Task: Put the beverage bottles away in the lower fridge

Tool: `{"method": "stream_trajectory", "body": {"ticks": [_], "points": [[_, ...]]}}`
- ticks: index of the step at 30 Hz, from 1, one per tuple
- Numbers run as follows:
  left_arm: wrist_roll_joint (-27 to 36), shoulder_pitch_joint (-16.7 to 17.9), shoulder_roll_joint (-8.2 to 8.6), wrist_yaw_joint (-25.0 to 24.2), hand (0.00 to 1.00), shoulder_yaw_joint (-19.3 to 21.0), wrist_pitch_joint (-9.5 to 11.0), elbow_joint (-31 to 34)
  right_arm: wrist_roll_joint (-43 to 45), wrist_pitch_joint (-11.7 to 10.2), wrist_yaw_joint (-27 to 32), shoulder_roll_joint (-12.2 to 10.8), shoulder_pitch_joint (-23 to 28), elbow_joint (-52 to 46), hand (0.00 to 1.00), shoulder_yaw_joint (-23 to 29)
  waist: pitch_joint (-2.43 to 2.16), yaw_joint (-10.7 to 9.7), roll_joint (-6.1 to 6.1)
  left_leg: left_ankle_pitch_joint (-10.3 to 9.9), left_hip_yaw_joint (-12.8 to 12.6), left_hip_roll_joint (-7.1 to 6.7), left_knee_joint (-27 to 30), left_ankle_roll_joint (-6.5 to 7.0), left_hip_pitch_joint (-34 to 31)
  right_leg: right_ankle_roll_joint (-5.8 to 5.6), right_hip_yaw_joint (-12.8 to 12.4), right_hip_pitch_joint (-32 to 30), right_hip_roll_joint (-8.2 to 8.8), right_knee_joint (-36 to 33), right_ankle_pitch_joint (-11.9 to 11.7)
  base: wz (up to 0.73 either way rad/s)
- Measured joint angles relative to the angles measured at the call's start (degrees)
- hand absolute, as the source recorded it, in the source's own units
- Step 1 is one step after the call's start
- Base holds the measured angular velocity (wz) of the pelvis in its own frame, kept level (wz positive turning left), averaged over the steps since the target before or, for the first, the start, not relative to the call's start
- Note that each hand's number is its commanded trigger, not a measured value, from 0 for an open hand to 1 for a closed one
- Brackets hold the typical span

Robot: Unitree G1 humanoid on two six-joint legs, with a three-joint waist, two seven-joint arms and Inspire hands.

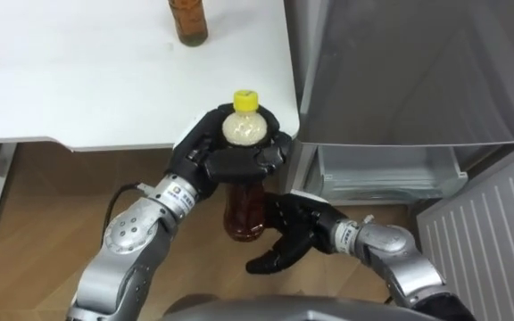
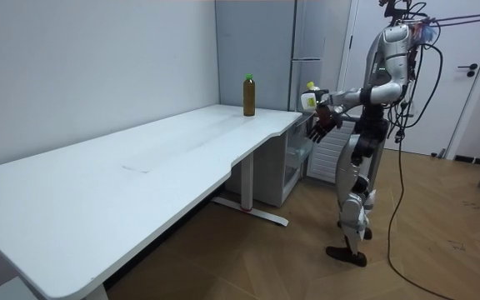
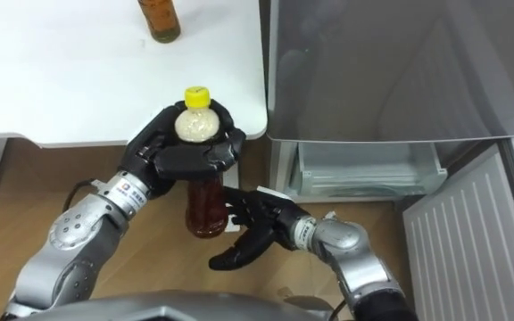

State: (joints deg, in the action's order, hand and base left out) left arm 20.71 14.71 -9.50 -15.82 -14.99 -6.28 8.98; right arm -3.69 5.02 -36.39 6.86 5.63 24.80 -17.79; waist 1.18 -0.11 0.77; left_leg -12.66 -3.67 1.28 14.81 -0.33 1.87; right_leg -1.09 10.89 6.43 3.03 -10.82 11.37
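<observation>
A humanoid robot stands at the far end of a long white surface (image 1: 105, 80), facing a grey fridge (image 1: 418, 71), with a yellow-capped bottle (image 1: 246, 214) of dark drink held upright in the air before its chest. The left hand (image 1: 230, 160) is curled round the bottle's shoulder just under the cap, thumb and fingers wrapped about it from both sides. The right hand (image 1: 293, 236) hangs lower and to the right, palm turned toward the bottle and fingers spread loosely, just beside the bottle's base; whether it touches the bottle cannot be told.

The bottle hangs off the surface's near right corner, above the wooden floor and left of the fridge's lower compartment (image 1: 386, 174). That compartment stands open, a pale drawer showing inside, and its white lower door (image 1: 489, 232) is swung out to the right.

A second bottle (image 1: 188, 22), brown, stands upright on the surface, farther back and slightly left of the held one. In the room view it stands near the surface's far edge, close to the fridge.
</observation>
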Motion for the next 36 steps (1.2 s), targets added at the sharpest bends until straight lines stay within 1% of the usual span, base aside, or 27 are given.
{"method": "stream_trajectory", "body": {"ticks": [4,8,10,15,17,21,26,28,29,30,31,32,34,36], "points": [[-0.03,-0.48,0.18,-0.86,1.0,-0.49,0.0,-0.02,-6.84,0.0,-0.27,-0.41,0.06,-0.02,0.0,-1.54,-0.02,0.18,0.36,0.0,-0.07,0.02,0.0,0.0,0.1,0.0,-0.08,-0.14,-0.01,-0.02,0.0,0.0],[-0.06,-0.76,0.15,-1.07,1.0,-0.71,0.0,-0.03,-8.75,0.0,-1.56,-0.52,0.04,-0.02,0.0,-2.34,0.01,0.18,0.35,0.0,-0.1,0.04,-0.09,0.0,0.53,0.0,-0.08,0.29,-0.01,-0.01,0.0,0.0],[-0.03,-1.0,0.16,-1.15,1.0,-1.03,0.0,-0.34,-10.63,0.0,-2.05,-0.22,0.0,-0.02,0.0,-2.88,0.05,0.18,0.32,-0.01,-0.11,0.05,-0.13,-0.01,0.65,0.0,-0.07,0.43,-0.02,-0.01,0.0,0.0],[-0.01,-1.34,0.11,-1.11,1.0,-1.42,0.0,-1.74,-14.85,0.01,-2.59,-0.12,-0.03,-0.05,0.0,-3.49,0.29,0.23,-0.08,-0.07,-0.02,0.09,-0.32,0.01,0.38,0.01,0.1,0.4,-0.03,-0.3,-0.02,0.0],[-0.01,-1.34,0.06,-1.12,1.0,-1.54,0.0,-1.74,-16.39,0.02,-2.58,0.01,-0.04,-0.05,0.0,-3.48,0.32,0.32,-0.25,-0.11,-0.01,0.12,-0.28,0.02,0.27,0.01,0.15,0.17,-0.03,-0.65,-0.02,0.0],[-0.15,-1.36,-0.12,-1.14,1.0,-1.66,0.0,-1.74,-20.27,0.0,-2.65,-0.05,-0.01,-0.05,0.0,-3.7,0.25,0.35,-0.32,-0.09,0.03,0.11,-0.26,0.02,0.28,0.01,0.09,-0.01,-0.03,-0.84,-0.02,0.0],[-0.32,-1.34,-0.34,-1.87,1.0,-2.0,0.0,-1.75,-21.8,-0.01,-3.15,0.1,0.09,-0.09,0.0,-4.56,-0.06,0.34,-0.05,-0.08,0.16,0.08,-0.22,0.03,0.35,0.02,0.12,-0.08,-0.03,-0.84,-0.03,0.0],[-0.32,-1.34,-0.45,-2.26,1.0,-2.02,0.0,-1.75,-22.28,0.04,-3.25,0.14,0.17,-0.08,0.0,-4.7,-0.28,0.35,0.03,-0.08,0.22,0.08,-0.17,0.02,0.4,0.03,0.13,-0.07,-0.04,-0.84,-0.04,0.0],[-0.31,-1.34,-0.45,-2.29,1.0,-2.02,0.0,-1.75,-22.54,0.04,-3.26,0.14,0.23,-0.09,0.16,-4.74,-0.31,0.35,0.03,-0.08,0.21,0.08,-0.17,0.02,0.39,0.03,0.11,-0.08,-0.04,-0.85,-0.04,0.0],[-0.3,-1.34,-0.46,-2.32,1.0,-2.01,0.0,-1.74,-23.16,0.07,-3.3,0.14,0.34,-0.09,0.58,-4.74,-0.4,0.34,0.0,-0.08,0.19,0.08,-0.16,0.02,0.34,0.03,0.05,-0.11,-0.05,-0.85,-0.04,0.0],[-0.32,-1.34,-0.46,-2.34,1.0,-2.02,-0.01,-1.75,-23.41,0.08,-3.34,0.13,0.35,-0.08,0.95,-4.62,-0.46,0.32,-0.07,-0.08,0.16,0.08,-0.15,0.02,0.33,0.03,-0.01,-0.1,-0.06,-0.85,-0.04,0.0],[-0.32,-1.33,-0.47,-2.39,1.0,-2.02,0.0,-1.75,-23.56,0.08,-3.36,0.12,0.36,-0.08,1.0,-4.65,-0.48,0.32,-0.11,-0.08,0.15,0.07,-0.15,0.02,0.33,0.03,-0.04,-0.07,-0.06,-0.85,-0.04,0.0],[-0.31,-1.33,-0.49,-2.51,1.0,-2.04,0.0,-1.75,-24.37,0.08,-3.38,0.11,0.37,-0.08,1.0,-4.65,-0.58,0.34,-0.28,-0.08,0.14,0.06,-0.15,0.02,0.41,0.02,-0.08,0.03,-0.05,-0.85,-0.04,0.0],[-0.3,-1.33,-0.49,-2.62,1.0,-2.04,0.0,-1.75,-25.52,0.08,-3.38,0.13,0.37,-0.03,1.0,-4.68,-0.56,0.34,-0.34,-0.08,0.14,0.06,-0.16,0.02,0.61,0.02,-0.08,0.17,-0.05,-0.85,-0.04,0.0]]}}
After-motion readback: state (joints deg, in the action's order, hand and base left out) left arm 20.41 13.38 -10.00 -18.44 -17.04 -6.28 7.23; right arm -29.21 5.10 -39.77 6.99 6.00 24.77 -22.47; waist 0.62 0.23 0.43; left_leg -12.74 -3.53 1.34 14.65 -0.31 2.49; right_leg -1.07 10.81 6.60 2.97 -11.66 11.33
